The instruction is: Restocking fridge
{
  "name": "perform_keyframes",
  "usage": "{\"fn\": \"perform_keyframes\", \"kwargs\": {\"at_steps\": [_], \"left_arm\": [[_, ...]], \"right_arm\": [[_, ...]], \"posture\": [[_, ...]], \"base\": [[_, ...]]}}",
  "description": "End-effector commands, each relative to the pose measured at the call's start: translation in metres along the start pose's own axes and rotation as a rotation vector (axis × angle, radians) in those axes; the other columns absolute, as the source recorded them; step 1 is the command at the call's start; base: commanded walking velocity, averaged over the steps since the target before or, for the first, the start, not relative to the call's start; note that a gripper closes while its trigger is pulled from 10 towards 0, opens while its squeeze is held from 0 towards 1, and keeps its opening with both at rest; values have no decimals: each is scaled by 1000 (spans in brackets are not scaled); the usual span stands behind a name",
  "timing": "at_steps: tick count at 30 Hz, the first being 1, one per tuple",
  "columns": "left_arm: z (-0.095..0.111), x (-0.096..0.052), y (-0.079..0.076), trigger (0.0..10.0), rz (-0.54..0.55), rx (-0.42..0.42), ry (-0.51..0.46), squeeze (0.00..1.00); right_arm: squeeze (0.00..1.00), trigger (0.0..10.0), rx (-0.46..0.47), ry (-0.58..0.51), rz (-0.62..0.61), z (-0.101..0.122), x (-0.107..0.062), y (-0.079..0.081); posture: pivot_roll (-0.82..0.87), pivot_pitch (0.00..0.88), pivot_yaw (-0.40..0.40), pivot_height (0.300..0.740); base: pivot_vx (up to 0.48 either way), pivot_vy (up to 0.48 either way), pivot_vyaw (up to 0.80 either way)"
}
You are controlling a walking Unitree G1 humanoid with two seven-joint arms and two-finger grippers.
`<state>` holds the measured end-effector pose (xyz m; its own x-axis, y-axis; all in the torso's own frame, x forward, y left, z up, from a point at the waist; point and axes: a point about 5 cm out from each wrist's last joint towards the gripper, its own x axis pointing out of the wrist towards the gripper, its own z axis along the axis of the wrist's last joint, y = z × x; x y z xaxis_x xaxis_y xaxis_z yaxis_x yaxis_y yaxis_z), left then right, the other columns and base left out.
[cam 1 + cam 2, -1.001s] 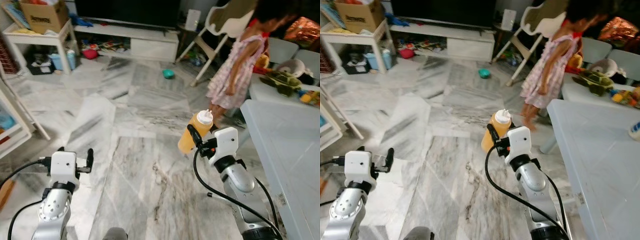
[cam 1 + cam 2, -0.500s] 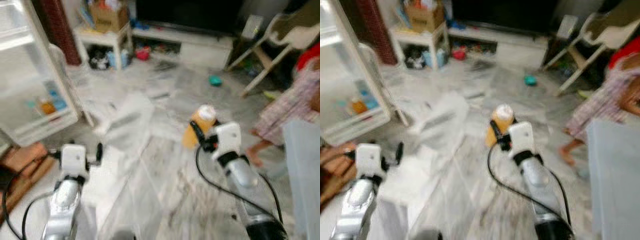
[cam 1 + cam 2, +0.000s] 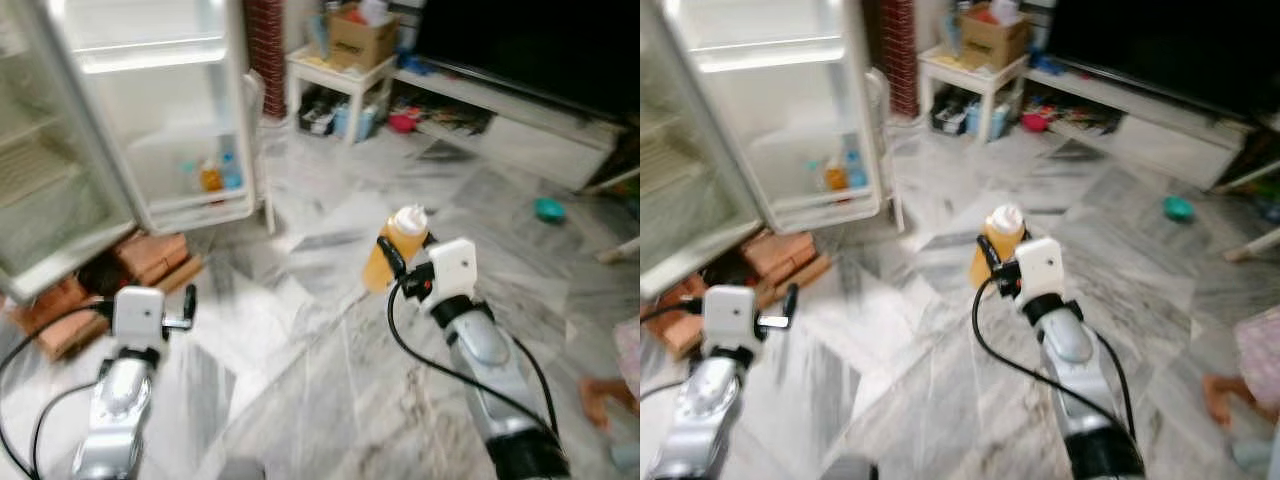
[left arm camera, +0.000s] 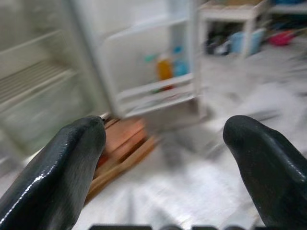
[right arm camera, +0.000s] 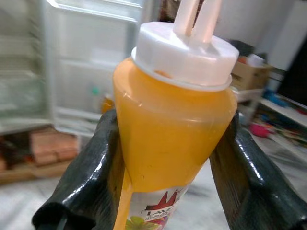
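One orange sauce bottle (image 3: 396, 253) with a white cap is carried upright in the right gripper (image 3: 400, 270), out in front of the robot at centre right over the marble floor (image 3: 330, 370); the right wrist view shows the two black fingers (image 5: 81, 177) pressed against both sides of the bottle body, below the cap, so the grip sits on the wide part and the nozzle points up, probably to keep it from leaking and ready to stand on a shelf. The left gripper (image 3: 185, 312) is near left, low, empty, fingers spread apart with the fridge visible between them in its wrist view; likely kept free for the door or balance. The fridge (image 3: 150, 110) stands far left with its door (image 3: 45, 170) swung open toward the right, white shelves lit, a few small bottles (image 3: 215, 176) on a low shelf. Bricks (image 3: 150, 255) lie on the floor under the fridge front. Judged step: carrying the bottle to the fridge, which is well apart from it; the placing is not done. A low white table (image 3: 335, 70) with a cardboard box (image 3: 360, 25) stands far centre.
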<state>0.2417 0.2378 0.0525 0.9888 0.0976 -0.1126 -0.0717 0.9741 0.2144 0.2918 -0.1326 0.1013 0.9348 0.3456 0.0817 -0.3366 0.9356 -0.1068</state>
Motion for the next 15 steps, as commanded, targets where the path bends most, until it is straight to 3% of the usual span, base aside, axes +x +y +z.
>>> {"fn": "perform_keyframes", "kwargs": {"at_steps": [1,8,15], "left_arm": [[6,2,-5,10000,-6,-10,-26,0],[6,0,-15,10000,-14,-37,-37,0],[2,-4,-16,10000,-32,-33,-25,0]], "right_arm": [[0,10000,-16,-1,-39,0,-2,-10],[0,10000,-3,-15,-45,3,-1,-14],[0,10000,23,1,-78,0,-4,-21]], "posture": [[104,0,-93,740],[94,0,-97,740],[96,0,-105,740]], "base": [[0,0,794],[42,0,771],[424,0,0]]}}
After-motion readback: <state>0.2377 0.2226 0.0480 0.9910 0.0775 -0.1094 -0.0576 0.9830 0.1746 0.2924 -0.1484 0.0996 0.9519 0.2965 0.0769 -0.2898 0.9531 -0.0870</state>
